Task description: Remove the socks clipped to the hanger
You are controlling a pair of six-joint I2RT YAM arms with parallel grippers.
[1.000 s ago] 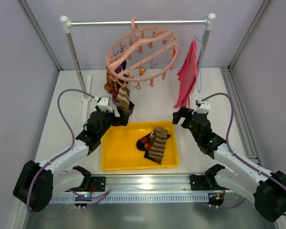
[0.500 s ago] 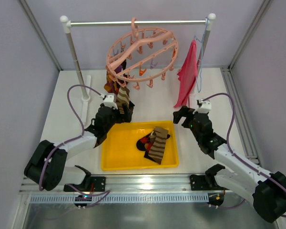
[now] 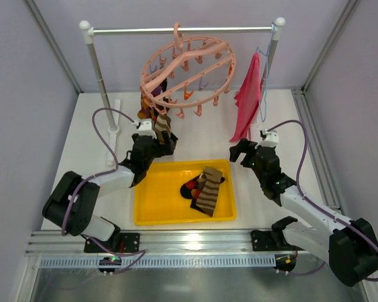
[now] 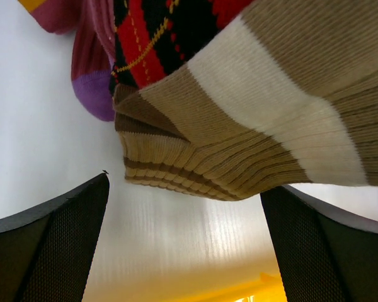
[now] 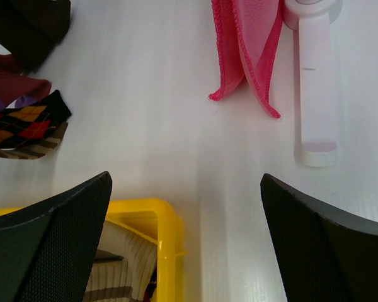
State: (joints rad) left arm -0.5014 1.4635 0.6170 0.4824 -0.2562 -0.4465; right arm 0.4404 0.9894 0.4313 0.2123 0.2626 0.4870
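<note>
White table (image 3: 201, 135), grey walls behind. Hanger (image 3: 188, 66) on rail, upper centre of overhead view. Socks (image 3: 156, 121) clipped at its lower-left edge. My left gripper (image 3: 162, 145) spread wide just under striped sock (image 4: 252, 107) (not pinching it). My right gripper (image 3: 239, 151) also spread, holding nothing, near upper-right corner of yellow tray (image 3: 142, 217). More socks lie in tray.

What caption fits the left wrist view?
Open left hand facing the hanging brown-cream striped sock; yellow tray at bottom.
</note>
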